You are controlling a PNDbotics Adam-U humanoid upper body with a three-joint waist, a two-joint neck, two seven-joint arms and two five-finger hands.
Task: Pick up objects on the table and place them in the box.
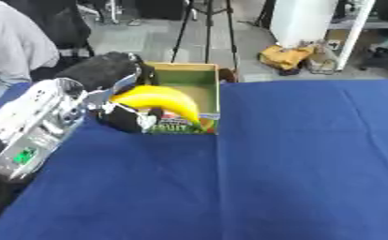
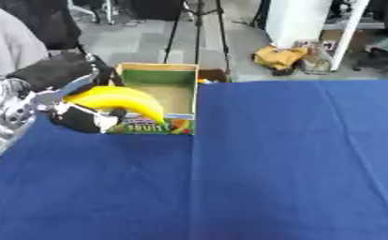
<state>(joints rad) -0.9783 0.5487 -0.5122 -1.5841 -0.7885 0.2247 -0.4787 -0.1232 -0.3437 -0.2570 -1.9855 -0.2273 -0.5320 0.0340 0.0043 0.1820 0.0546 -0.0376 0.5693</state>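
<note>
My left hand (image 1: 115, 75) comes in from the left and is shut on a yellow banana (image 1: 160, 100). It holds the banana over the front left corner of the cardboard fruit box (image 1: 199, 86), with the banana's tip reaching across the box's front wall. The box has green inner walls and a printed fruit label on its front. It stands on the blue tablecloth (image 1: 271, 154) near the far left. A bit of my right hand shows at the right edge of the right eye's view.
The silver left forearm (image 1: 33, 122) lies along the table's left edge. Past the table's far edge are a tripod (image 1: 205, 28), a yellow bag (image 1: 286, 56) on the floor and a person's grey sleeve (image 1: 13, 42) at the upper left.
</note>
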